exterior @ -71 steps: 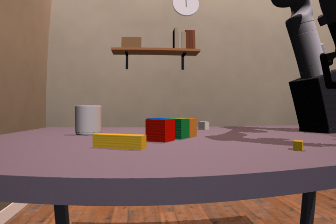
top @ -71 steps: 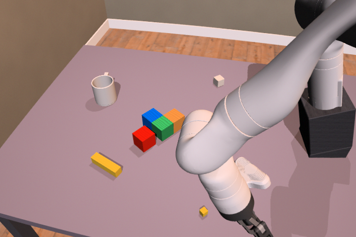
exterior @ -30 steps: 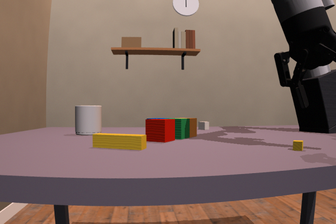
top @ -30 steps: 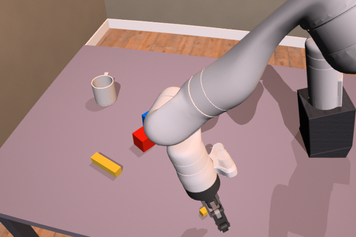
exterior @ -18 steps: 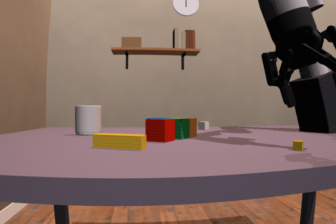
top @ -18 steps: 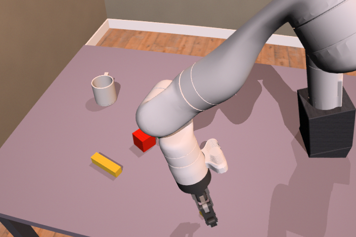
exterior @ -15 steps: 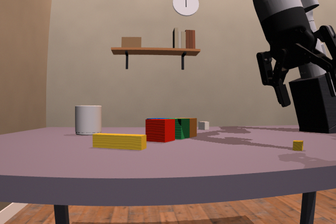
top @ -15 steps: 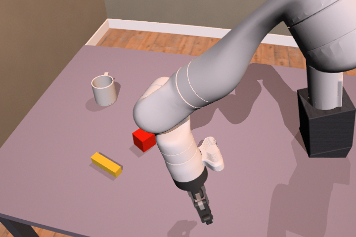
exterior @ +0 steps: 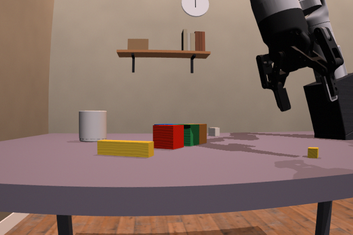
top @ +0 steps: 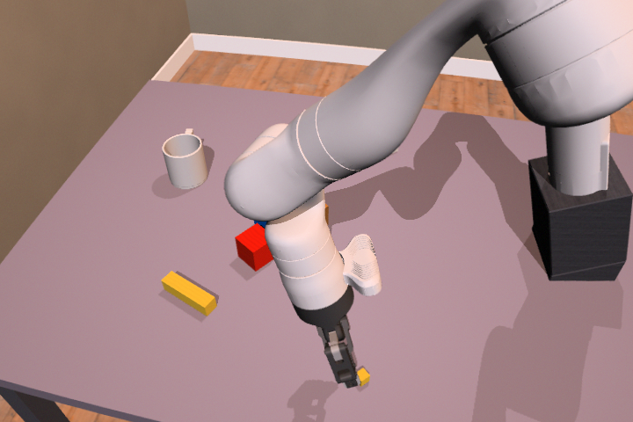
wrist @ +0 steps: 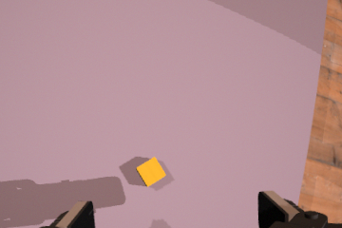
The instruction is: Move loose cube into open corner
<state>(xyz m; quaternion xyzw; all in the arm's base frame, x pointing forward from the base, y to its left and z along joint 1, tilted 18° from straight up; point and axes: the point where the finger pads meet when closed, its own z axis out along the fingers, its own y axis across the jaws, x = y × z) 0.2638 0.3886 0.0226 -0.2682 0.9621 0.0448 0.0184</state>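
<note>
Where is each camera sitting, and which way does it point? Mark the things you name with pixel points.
Top: high above the table point(top: 103, 238) point(exterior: 99, 199), looking down at a slant; the arm point(top: 372, 104) and tool point(top: 349, 382) cross it.
Exterior: beyond the table's edge, low, looking across toward the wall shelf point(exterior: 163, 53); tool point(exterior: 307, 104) and part of the arm show.
Wrist: on the arm by the tool point(wrist: 176, 214), facing the tabletop; only fingertips show.
Top and exterior share the mug point(top: 186, 166) point(exterior: 92, 126).

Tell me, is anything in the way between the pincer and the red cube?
Nothing I can see stands between the pincer and the red cube. The tiny yellow cube sits below the pincer.
</note>
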